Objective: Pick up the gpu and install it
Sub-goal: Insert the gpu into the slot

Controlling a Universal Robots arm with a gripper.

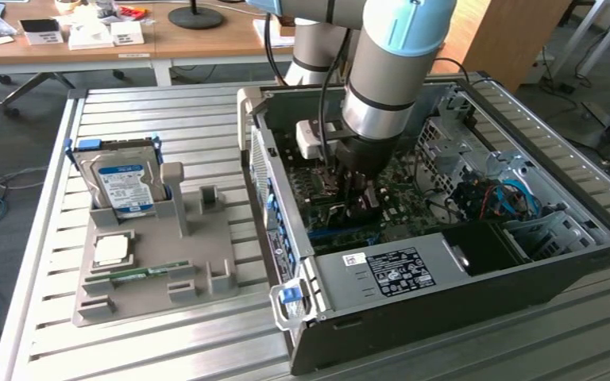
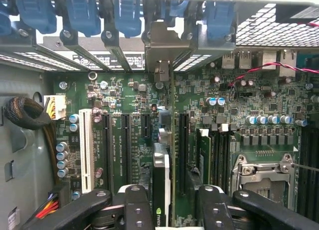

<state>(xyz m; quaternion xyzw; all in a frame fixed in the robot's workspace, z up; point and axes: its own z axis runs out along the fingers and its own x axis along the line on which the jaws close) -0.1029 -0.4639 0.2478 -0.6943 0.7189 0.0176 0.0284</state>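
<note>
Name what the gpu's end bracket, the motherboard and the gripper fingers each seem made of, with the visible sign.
gpu bracket: likely bare metal, silvery sheen. motherboard: green laminate, probably fibreglass, with solder points. gripper fingers: matte black, plastic or coated metal, unclear.

The arm's body holds the end effector (image 1: 353, 208) inside the computer case (image 1: 559, 262) in the exterior view. In the wrist view, the gpu (image 2: 160, 190) stands edge-on, its lower end cut off by the frame.

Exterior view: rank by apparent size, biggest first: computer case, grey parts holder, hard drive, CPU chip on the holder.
1. computer case
2. grey parts holder
3. hard drive
4. CPU chip

All four sit at similar depth on the table, so the order looks dependable.
</note>
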